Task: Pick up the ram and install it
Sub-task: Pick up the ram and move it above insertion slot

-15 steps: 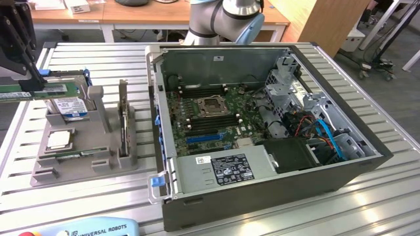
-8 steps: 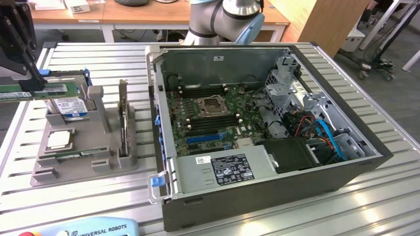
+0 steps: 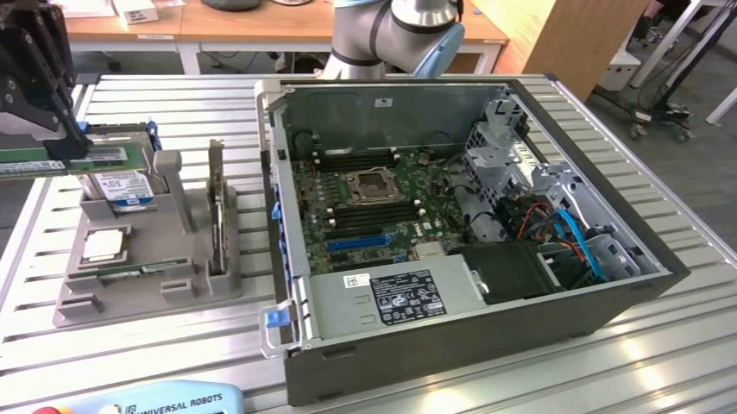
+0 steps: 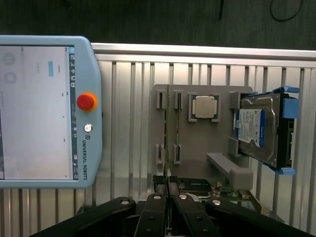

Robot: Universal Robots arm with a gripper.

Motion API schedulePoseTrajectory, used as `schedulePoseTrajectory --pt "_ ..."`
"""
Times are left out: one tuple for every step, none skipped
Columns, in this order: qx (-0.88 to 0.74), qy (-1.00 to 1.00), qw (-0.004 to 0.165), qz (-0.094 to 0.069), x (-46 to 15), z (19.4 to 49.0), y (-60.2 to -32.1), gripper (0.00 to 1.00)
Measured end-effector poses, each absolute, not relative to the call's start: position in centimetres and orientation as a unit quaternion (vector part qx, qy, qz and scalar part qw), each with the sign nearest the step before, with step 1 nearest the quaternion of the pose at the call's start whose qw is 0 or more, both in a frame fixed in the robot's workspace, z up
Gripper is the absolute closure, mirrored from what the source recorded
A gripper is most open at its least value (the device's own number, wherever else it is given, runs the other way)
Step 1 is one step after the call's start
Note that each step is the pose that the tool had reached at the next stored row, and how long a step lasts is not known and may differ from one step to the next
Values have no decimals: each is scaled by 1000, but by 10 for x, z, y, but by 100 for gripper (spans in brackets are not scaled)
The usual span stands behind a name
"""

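Note:
In the exterior view my black gripper (image 3: 52, 145) hangs at the far left, above the grey parts holder (image 3: 173, 259). It is shut on the ram (image 3: 92, 159), a long green stick held level with a white sticker on its side. In the wrist view the fingertips (image 4: 157, 198) are nearly together, and the gripper (image 4: 168, 191) pinches the thin edge of the ram (image 4: 168, 182). The open computer case (image 3: 645, 285) lies to the exterior view's right, with the motherboard (image 3: 398, 220) and its dark memory slots beside the processor socket (image 3: 371, 185).
The holder carries a blue-labelled hard drive (image 3: 121, 190) (image 4: 256, 129), a square silver processor (image 3: 103, 246) (image 4: 205, 107) and another thin green stick (image 4: 170, 126). A tall narrow card (image 3: 216, 203) stands on the holder's edge. A teach pendant (image 3: 161, 401) (image 4: 44, 108) lies on the slatted table.

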State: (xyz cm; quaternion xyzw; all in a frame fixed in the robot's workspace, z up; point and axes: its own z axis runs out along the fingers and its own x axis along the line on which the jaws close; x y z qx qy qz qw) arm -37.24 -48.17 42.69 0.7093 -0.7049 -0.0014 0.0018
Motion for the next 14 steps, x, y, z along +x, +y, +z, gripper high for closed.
schedulePoseTrajectory --pt "709 -705 2 -1 -371 427 -482 89" --pt "709 -705 2 -1 -370 427 -482 89" --pt "709 -705 2 -1 -368 427 -482 89" --pt "709 -705 2 -1 -366 427 -482 89" --pt "709 -705 2 -1 -364 427 -482 89" --pt "709 -705 2 -1 -362 427 -482 89" --pt "709 -705 2 -1 -359 427 -482 89" --pt "709 -705 2 -1 -357 427 -482 89" --pt "709 -705 2 -1 -356 427 -482 89" --pt "709 -705 2 -1 -354 427 -482 89" --pt "709 -705 2 -1 -352 427 -482 89" --pt "709 -705 2 -1 -351 427 -482 89" --pt "709 -705 2 -1 -349 427 -482 89" --pt "709 -705 2 -1 -347 427 -482 89"
